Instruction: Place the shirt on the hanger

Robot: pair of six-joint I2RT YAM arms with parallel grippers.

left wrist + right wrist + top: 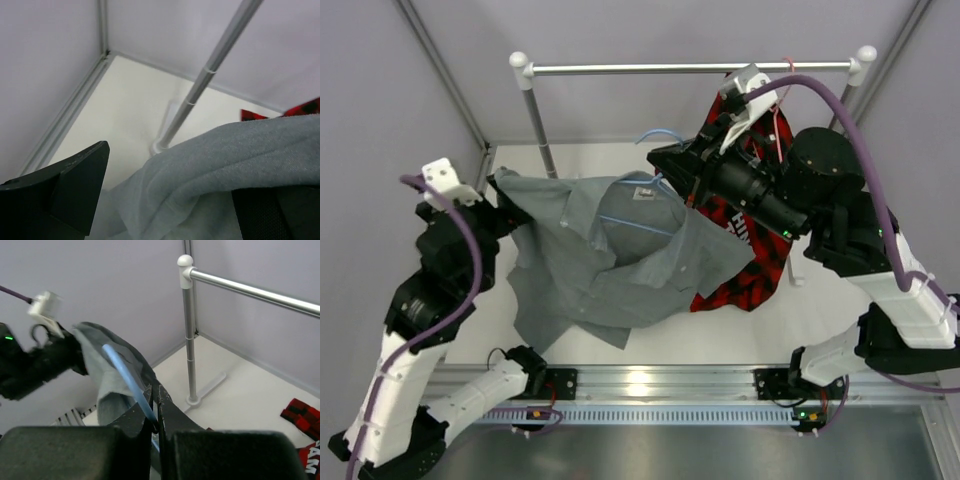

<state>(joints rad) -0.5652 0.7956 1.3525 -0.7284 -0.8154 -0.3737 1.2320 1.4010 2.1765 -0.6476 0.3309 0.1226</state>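
Left gripper partly buried in shirt, hanger mostly covered

I see a metal rack at the back, with white knobs on its two posts. A red and black plaid shirt hangs from its bar on the right, on a thin red hanger. The rack stands on a white table. Grey walls go around it.

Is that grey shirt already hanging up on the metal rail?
No. The grey shirt is held up between the left gripper and right gripper, below the rail, where only the plaid shirt hangs.
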